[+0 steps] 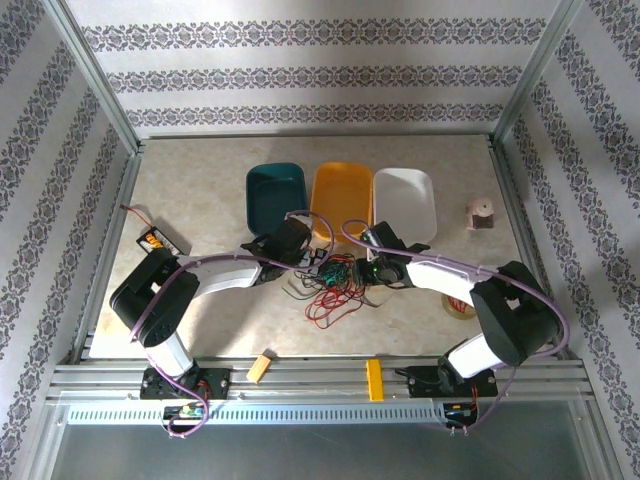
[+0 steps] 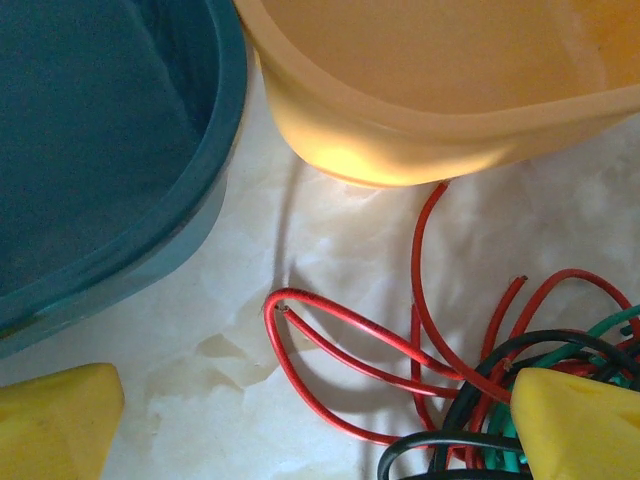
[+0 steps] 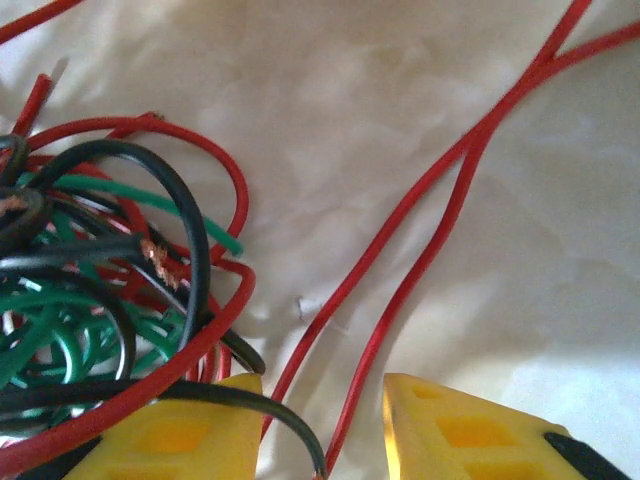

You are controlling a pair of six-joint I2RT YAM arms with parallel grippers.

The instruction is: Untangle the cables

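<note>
Cables (image 1: 335, 280) are lying wholly tangled at six o'clock of orange bin (image 1: 342, 195); left gripper (image 2: 315, 400) is gaping, right gripper (image 3: 322, 400) straddling red strands (image 3: 400, 270), unclamped.

1. In the left wrist view the frame edges cut off the teal tray (image 2: 100, 150) and the orange tray (image 2: 420, 90).
2. The bottom edge crops the yellow fingertips (image 2: 60, 420) of the left gripper (image 2: 315, 430).
3. In the right wrist view the cables (image 3: 110, 280) run off the left edge, some strand ends seen.
4. A red strand (image 3: 356, 400) leaves at the bottom edge between the fingers of the right gripper (image 3: 325, 425); contact cannot be told.
5. From above, a pinkish object (image 1: 483, 215) is too small to identify.
</note>
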